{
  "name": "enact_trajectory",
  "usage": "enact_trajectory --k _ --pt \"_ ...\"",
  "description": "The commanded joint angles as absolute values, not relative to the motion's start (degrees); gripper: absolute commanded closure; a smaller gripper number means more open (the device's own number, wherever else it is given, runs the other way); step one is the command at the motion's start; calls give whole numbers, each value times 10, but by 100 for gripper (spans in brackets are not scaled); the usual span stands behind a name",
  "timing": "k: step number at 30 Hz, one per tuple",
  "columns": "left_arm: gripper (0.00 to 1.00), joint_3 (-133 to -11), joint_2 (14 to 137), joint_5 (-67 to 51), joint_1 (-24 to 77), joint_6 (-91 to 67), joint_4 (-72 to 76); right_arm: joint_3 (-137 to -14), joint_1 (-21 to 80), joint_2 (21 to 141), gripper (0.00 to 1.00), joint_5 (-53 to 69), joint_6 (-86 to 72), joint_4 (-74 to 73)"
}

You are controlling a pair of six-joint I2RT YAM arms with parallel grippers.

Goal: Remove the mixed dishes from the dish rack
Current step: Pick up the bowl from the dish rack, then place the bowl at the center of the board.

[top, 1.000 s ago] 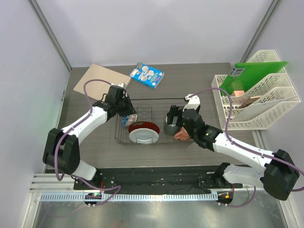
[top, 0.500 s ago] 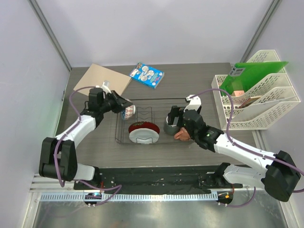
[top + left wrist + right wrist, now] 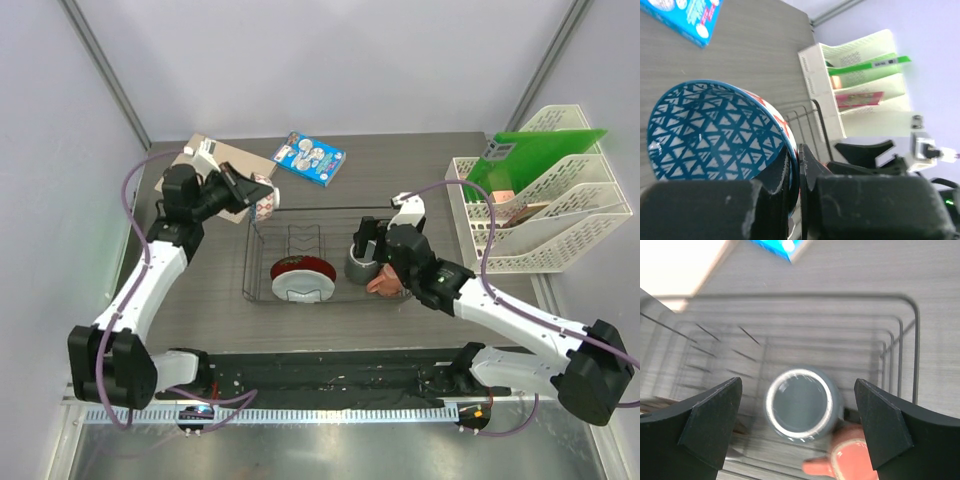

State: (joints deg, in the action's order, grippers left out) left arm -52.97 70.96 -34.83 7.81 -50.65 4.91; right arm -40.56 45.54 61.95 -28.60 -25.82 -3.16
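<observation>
Beyond the back-left corner of the dish rack, the left gripper pinched the rim of the blue-and-white bowl; the right gripper hung spread wide over the grey mug.

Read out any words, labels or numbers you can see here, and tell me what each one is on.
None can be read.
Blue packet: print too small to read.
Label on the green folder in the white organiser: blurred, unreadable.
Bowl: triangle pattern only, no lettering.

The table is lit evenly and brightly; the dish rack is blurred in the right wrist view.
</observation>
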Motion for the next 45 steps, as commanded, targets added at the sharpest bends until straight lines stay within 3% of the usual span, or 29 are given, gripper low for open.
enact_trajectory --k 1,5,10,14,18,23,35,45 --pt "100 -676 685 -208 162 -291 -118 -512 455 618 0 -306 -256 -54" --pt "100 -780 730 -17 270 -146 -308 -597 454 650 0 -337 -258 -116" --pt "100 -796 752 133 376 -28 -362 -745 427 705 0 -401 -264 -250" --pt "100 -713 701 167 446 77 -324 -801 333 743 0 -272 -261 -312" --pt "100 -666 664 179 511 190 -299 -826 324 771 0 -185 -230 -327" --pt "100 -667 664 150 541 232 -294 -843 324 798 0 -68 -220 -333" --pt "100 -690 663 -107 542 282 -319 -799 332 769 1 112 -243 -271" --pt "100 -730 722 -108 542 283 -341 -793 402 775 1 68 -200 -304"
